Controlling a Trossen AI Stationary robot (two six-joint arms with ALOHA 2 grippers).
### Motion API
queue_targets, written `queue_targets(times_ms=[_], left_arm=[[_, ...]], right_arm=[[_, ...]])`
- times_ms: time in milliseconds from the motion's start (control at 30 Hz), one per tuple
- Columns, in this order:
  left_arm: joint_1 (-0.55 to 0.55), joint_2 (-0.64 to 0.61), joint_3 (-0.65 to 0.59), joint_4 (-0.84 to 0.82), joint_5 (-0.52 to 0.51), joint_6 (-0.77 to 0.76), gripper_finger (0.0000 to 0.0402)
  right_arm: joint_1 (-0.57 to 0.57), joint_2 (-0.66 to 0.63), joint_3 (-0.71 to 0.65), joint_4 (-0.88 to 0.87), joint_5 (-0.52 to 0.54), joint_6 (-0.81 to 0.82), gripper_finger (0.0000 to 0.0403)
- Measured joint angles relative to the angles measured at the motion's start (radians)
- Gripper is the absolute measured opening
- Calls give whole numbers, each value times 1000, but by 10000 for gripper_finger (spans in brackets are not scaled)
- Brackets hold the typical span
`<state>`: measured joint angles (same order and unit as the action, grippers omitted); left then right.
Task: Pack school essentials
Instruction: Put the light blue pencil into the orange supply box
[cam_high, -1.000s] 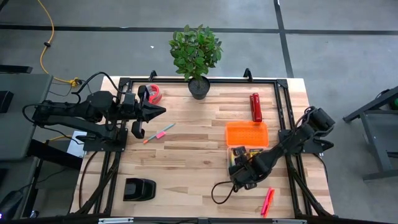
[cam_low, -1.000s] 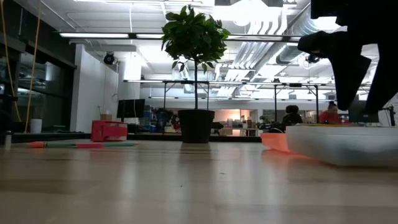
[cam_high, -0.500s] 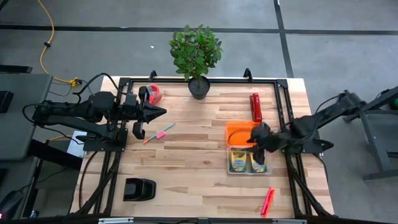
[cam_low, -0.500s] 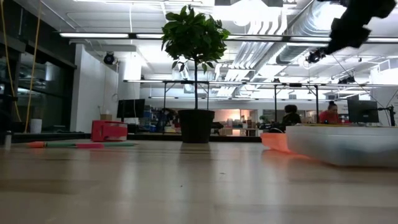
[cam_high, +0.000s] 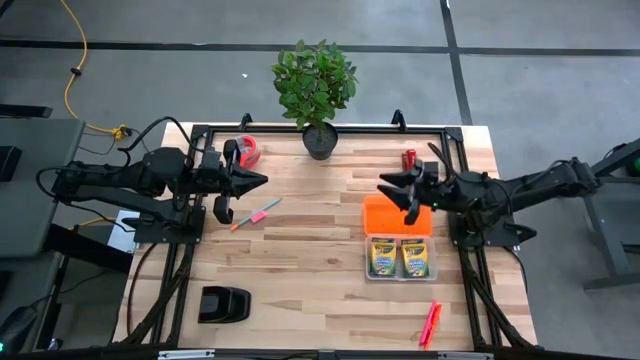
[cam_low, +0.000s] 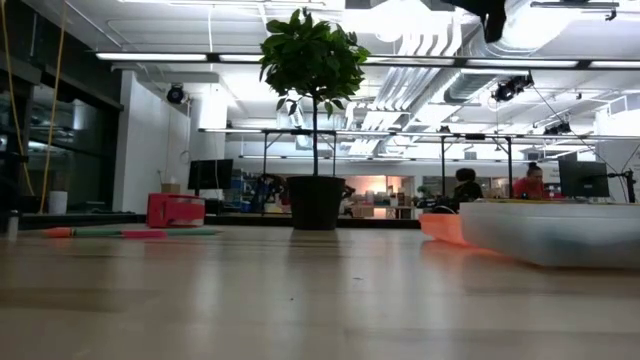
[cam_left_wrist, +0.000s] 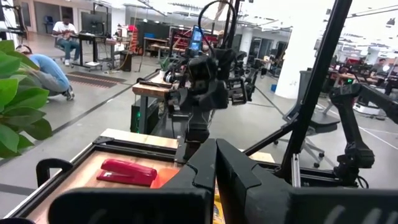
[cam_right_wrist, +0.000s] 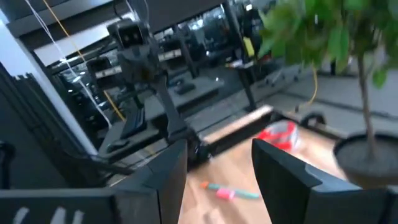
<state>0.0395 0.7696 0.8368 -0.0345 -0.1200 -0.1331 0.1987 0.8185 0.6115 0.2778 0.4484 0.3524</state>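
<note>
Two yellow-and-green crayon boxes (cam_high: 400, 257) lie flat side by side in a clear box (cam_high: 367, 262) at the table's right. An orange lid (cam_high: 380, 216) lies just beyond it. My right gripper (cam_high: 396, 198) hangs open and level above the lid, pointing toward the table's left, with nothing between its fingers (cam_right_wrist: 217, 180). A blue pen with a pink part (cam_high: 257, 213) lies at the left-centre of the table. A pink marker (cam_high: 431, 322) lies near the front right corner. My left gripper (cam_high: 258, 180) waits shut above the table's left side.
A potted plant (cam_high: 317, 95) stands at the far edge's middle, with a red tape roll (cam_high: 247, 152) to its left. A red stapler (cam_high: 409, 157) lies past the right gripper. A black object (cam_high: 223, 304) sits near the front left. People sit in the room beyond.
My right gripper has risen from low beside the clear box and gone toward the table's far edge. It has tipped from pointing down to pointing level toward the table's left. The arm no longer covers the clear box, and both crayon boxes now show.
</note>
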Motion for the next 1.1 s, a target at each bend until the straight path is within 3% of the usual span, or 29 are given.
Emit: queue_targets(times_ms=[467,733,800,933,1100], left_arm=[[0,0,0,1,-24,33,1],[0,0,0,0,-30,32,1],[0,2,0,-10,-74,-10,3],[22,52,23,-168,-193,-101,36],[124,173,46,-411,-206,-243,106]], right_arm=[[-9,1,20,-6,-35,-221,172],[-9,1,20,-6,-39,-223,172],[-9,1,20,-6,-39,-222,171],[-9,1,20,-6,-38,-221,171],[-9,1,20,-6,-31,-213,171]])
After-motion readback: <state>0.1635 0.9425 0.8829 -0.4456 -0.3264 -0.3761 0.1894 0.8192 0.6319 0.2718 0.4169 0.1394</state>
